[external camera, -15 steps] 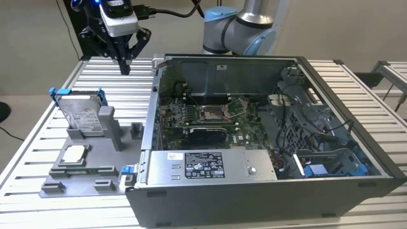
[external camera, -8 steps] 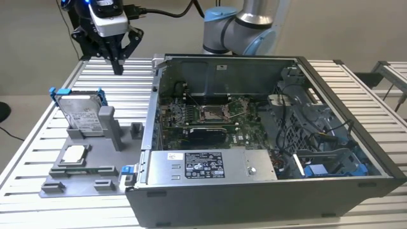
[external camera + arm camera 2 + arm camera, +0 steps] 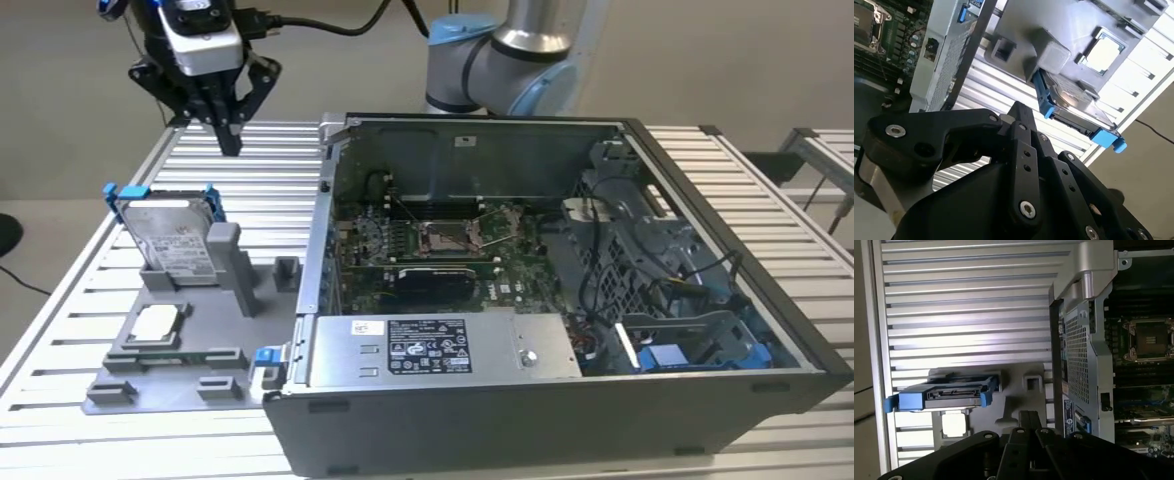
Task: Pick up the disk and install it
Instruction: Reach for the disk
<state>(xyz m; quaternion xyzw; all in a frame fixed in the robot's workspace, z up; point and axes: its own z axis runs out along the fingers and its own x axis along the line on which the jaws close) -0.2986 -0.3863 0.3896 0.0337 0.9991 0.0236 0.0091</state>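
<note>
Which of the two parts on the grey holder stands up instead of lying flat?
The blue-framed disk, propped up on its end; the small square chip lies flat.

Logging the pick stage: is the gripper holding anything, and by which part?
Nothing is held. The gripper hangs shut and empty above the table, apart from the disk, which stands in its grey holder.

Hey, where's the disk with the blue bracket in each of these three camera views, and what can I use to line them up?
Exterior view: the disk is propped in the grey holder, at the exterior view's left of the computer case.
Second wrist view: the disk stands on edge beside the small square chip.
First wrist view: the disk is seen edge-on, beside the chip.
Shared landmark: that chip, in the same holder.
</note>
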